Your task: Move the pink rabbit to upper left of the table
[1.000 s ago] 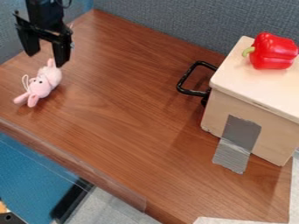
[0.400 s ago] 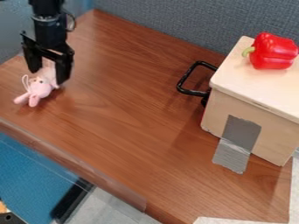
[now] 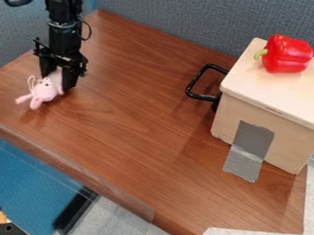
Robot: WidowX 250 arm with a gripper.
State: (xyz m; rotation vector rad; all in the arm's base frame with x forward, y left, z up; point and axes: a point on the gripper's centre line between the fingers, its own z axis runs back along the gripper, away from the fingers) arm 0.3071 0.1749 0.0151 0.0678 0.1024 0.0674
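At the left of the worktop (image 3: 141, 128), toward the upper part of the view, is the rabbit (image 3: 45, 91), its ears pointing down and to the left, a loop of string at its head. The claw (image 3: 58, 81) is closed on the rabbit's body, one finger on each side, with the arm (image 3: 62, 30) upright above. Whether the rabbit touches the worktop, I cannot tell. Well to the right, a black handle (image 3: 192, 84) juts out at the left side of a pale wooden box (image 3: 236, 108). Grey tape (image 3: 248, 151) runs from the box's front down onto the worktop. On the box's top lies a red pepper (image 3: 287, 54), its green stem pointing left.
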